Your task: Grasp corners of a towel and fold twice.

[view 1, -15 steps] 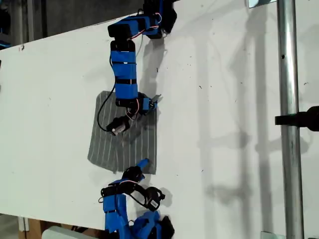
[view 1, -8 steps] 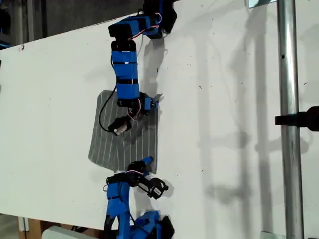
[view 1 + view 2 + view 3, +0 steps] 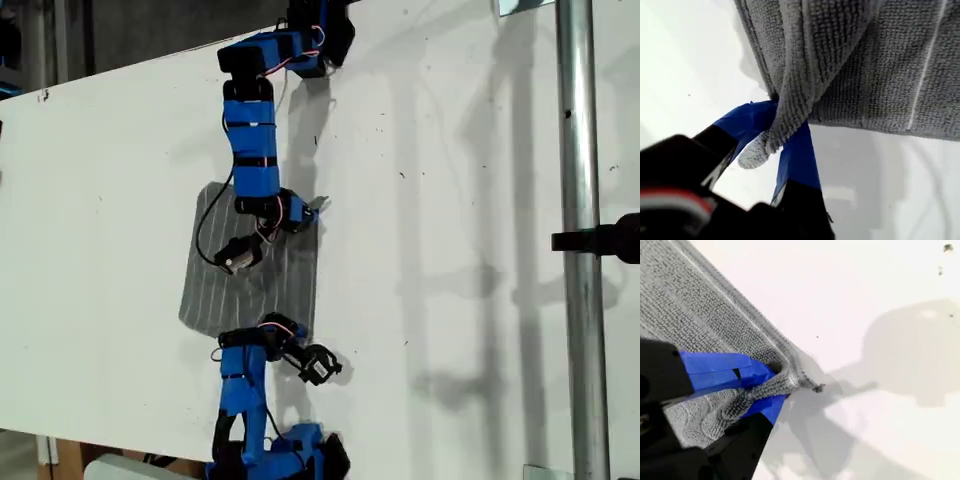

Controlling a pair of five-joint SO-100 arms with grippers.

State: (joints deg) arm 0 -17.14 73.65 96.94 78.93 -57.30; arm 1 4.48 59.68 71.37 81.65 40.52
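Note:
The grey striped towel [image 3: 255,285] lies on the white table [image 3: 450,200] between the two blue arms. My first gripper [image 3: 283,332] belongs to the arm at the bottom of the exterior view. It is shut on the towel's nearest corner [image 3: 755,155], and the cloth [image 3: 865,75] rises off the table there, bunched between the jaws [image 3: 782,132]. My second gripper [image 3: 312,208], on the arm reaching from the top of the exterior view, is shut on another corner [image 3: 812,386]. The cloth [image 3: 695,320] beside that corner is lifted off the table.
A metal pole [image 3: 575,250] with a black clamp [image 3: 600,240] runs down the exterior view's right. The table's edge [image 3: 100,75] slants across that view's upper left. The arm bases sit at the top [image 3: 315,30] and bottom [image 3: 290,455] of that view.
My first gripper has moved up the exterior view onto the towel's near corner, and the towel's near edge has drawn in slightly. My second gripper has barely shifted.

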